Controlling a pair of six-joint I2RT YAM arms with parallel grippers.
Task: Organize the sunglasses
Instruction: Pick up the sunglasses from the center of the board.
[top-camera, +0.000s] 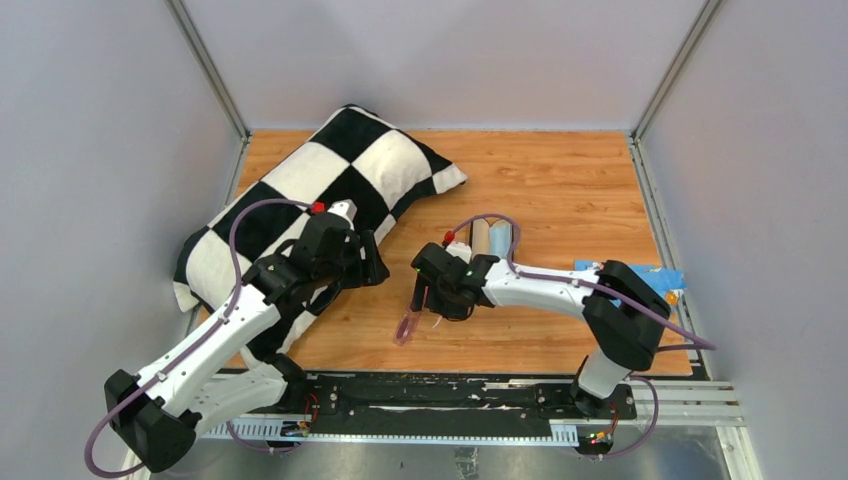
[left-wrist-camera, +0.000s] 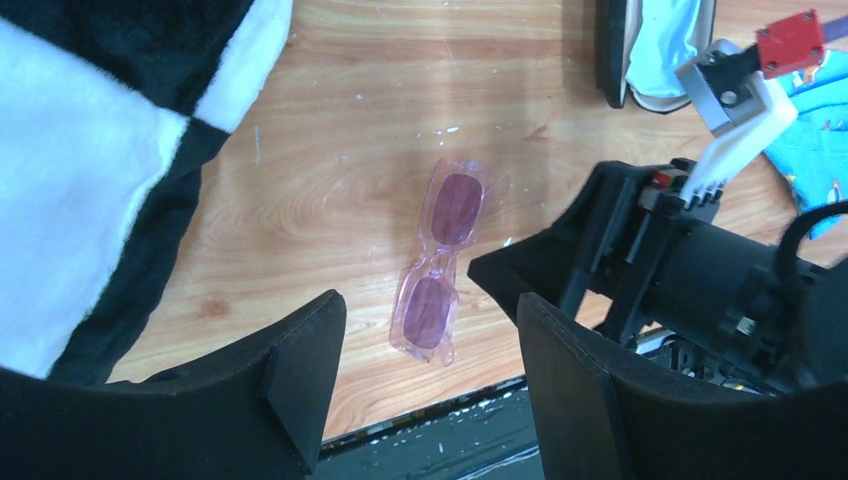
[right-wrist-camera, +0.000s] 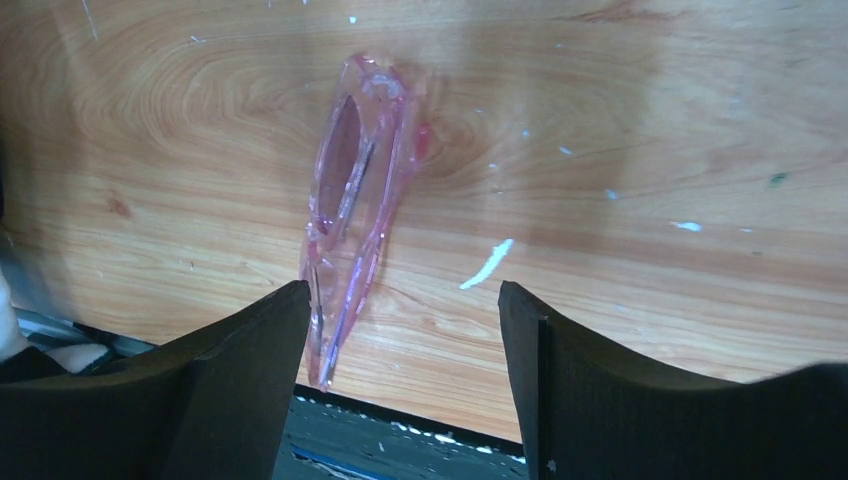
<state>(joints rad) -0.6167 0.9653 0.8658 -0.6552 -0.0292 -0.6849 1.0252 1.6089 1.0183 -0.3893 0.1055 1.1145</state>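
The job stands at the pick-up: the sunglasses (left-wrist-camera: 438, 260) lie flat on the wooden table (top-camera: 560, 190) close to its near edge, not yet in the case (top-camera: 495, 238), which sits open farther back with its tan lining showing. The right gripper (right-wrist-camera: 402, 300) hangs low just beside them with its fingers spread and nothing between them; the left gripper (left-wrist-camera: 430, 310) is likewise spread and empty, hovering by the edge of the checkered pillow (top-camera: 330, 190). The pair is a slim thing of translucent pinkish plastic with rounded-rectangular lenses a shade darker than the frame, and it looks folded. Seen from the right wrist it is almost edge-on, a thin sliver lying just off the left finger rather than centred. So the next move, as I judge it, calls for a small shift to bring the frame between the jaws, then a descent right down to the wood and a gentle close across the narrow bridge – smooth plastic lying this flat gives little to grip and may skate. A light blue cloth (top-camera: 650, 275) lies at the right side
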